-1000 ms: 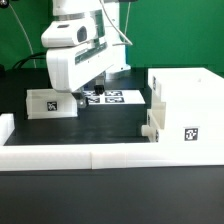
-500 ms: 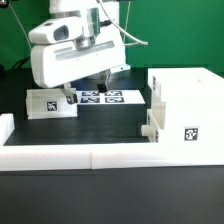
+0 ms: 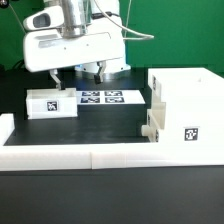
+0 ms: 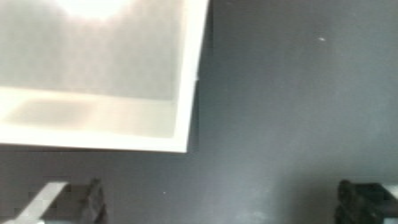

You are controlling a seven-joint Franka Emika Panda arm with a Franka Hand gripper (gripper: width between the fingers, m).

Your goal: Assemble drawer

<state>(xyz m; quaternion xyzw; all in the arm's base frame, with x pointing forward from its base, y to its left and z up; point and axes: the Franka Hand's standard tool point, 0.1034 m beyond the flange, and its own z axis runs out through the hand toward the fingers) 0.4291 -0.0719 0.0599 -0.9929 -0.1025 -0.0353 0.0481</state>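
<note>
In the blurred wrist view the white tray [image 4: 98, 70] runs past the picture's edge, and of the gripper [image 4: 217, 200] only fingertips show.

Green backdrop [image 3: 175, 30], black table [image 3: 110, 203]

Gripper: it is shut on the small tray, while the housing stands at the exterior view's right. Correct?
Not quite. The wrist view shows the gripper open, its fingers wide apart, the small tray not between them. The housing does stand at the exterior view's right.
</note>
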